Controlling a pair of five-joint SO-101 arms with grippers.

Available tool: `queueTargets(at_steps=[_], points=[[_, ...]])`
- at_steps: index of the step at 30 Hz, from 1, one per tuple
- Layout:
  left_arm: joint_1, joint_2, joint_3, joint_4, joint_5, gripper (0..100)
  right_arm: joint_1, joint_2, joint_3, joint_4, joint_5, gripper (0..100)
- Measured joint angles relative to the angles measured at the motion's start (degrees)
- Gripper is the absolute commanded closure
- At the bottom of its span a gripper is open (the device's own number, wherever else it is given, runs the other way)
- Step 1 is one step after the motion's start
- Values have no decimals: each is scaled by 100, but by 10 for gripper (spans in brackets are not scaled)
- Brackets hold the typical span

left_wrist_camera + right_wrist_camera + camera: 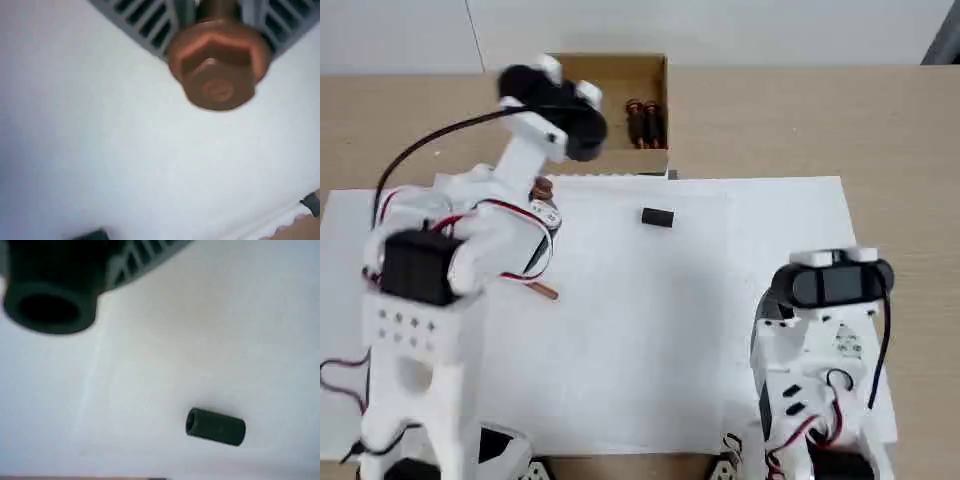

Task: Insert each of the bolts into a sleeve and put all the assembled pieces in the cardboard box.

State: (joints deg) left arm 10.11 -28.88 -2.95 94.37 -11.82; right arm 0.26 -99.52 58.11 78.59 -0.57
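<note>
On a light wooden tabletop [770, 120] lies a white sheet [720, 330], and the cardboard box [616, 68] stands at the tabletop's far edge, touching the far edge of the sheet. In the high view two assembled pieces [645, 123] lie side by side in the box, against its right wall. The left arm [470, 240] is extended from the sheet's near left corner toward the box. Its left gripper [544, 200] is near the sheet's far edge, just before the front wall of the box, with the copper held bolt [542, 187] in it. A second bolt [545, 290] lies on the sheet, partly under this arm. A black loose sleeve [657, 217] lies near the middle of the sheet's far edge, well apart from both arms. The right arm [825, 330] is folded at the sheet's near right corner. In the left wrist view the left gripper [216, 12] is clenched on the held bolt [217, 65]. Grey ribbed fingers [140, 17] stand at both sides of the shank, and the hexagonal head hangs over the white sheet [100, 125]. In the right wrist view the right gripper [95, 272] grasps the held sleeve [50, 307], whose open end faces the camera. The loose sleeve [215, 426] lies on its side on the sheet [225, 340], apart from the held one.
</note>
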Motion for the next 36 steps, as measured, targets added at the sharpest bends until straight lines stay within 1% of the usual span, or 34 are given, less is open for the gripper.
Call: queueTargets(at_steps=[3, 7, 13, 18, 21, 24, 26, 30, 32, 36], points=[[0, -369, 466, -220, 598, 995, -9, -360, 220, -26, 0, 995], [0, -1011, 1477, -879, 1187, 995, -9, -369, 598, -299, 0, 995], [0, -2505, 3552, -2435, 1820, 995, 0, -369, 1433, -1442, 0, 995], [0, -3974, 5442, -3719, 1925, 995, -35, -369, 2101, -2400, 0, 995], [0, -4712, 6330, -4229, 1925, 995, -273, -369, 2426, -2752, 0, 995], [0, -5284, 7024, -4633, 1952, 995, -659, -369, 2787, -3130, 0, 995], [0, -5582, 7411, -4862, 2119, 995, -941, -369, 3068, -3481, 0, 995], [0, -6092, 7982, -5424, 2716, 995, -1565, -360, 3543, -4281, 0, 995], [0, -6338, 8255, -5749, 2866, 994, -1820, -360, 3692, -4598, 0, 995], [0, -6831, 8800, -6233, 2936, 994, -2268, -360, 3736, -4958, 0, 995]])
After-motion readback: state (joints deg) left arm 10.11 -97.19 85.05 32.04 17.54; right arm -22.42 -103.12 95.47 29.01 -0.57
